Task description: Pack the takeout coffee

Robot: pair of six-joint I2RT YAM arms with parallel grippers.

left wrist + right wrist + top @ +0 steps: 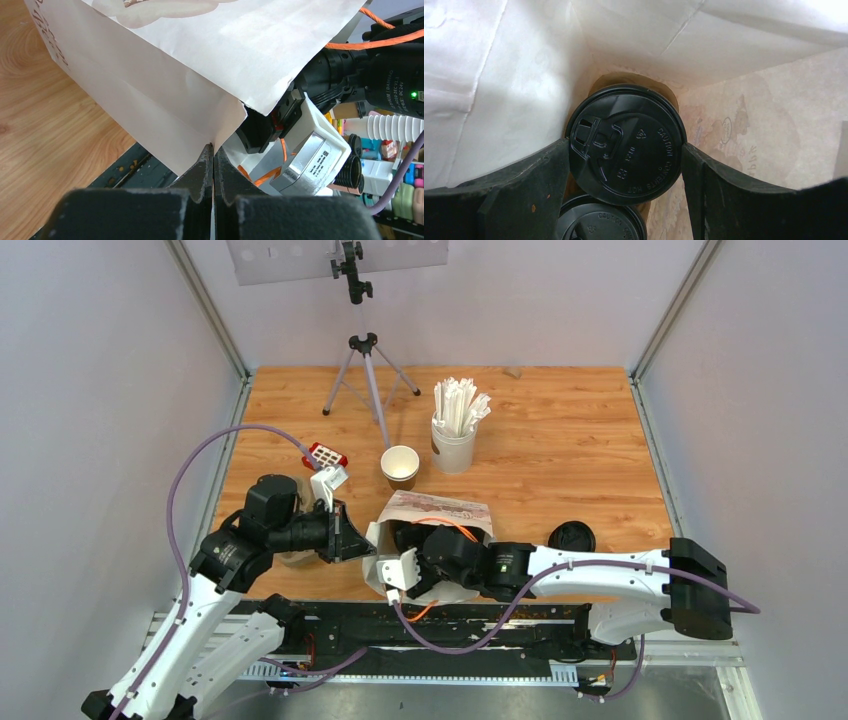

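A white paper bag lies on the wooden table between the two arms. My left gripper is shut on the bag's edge, pinching the paper. My right gripper is inside the bag, and its two fingers press the sides of a takeout coffee cup's black lid. A second lidded cup sits just below it in the bag. In the top view the bag and the arm hide the right fingers.
An open brown cup without a lid stands behind the bag. Beside it is a white cup of wrapped straws. A pile of black lids lies to the right, and a tripod stands at the back.
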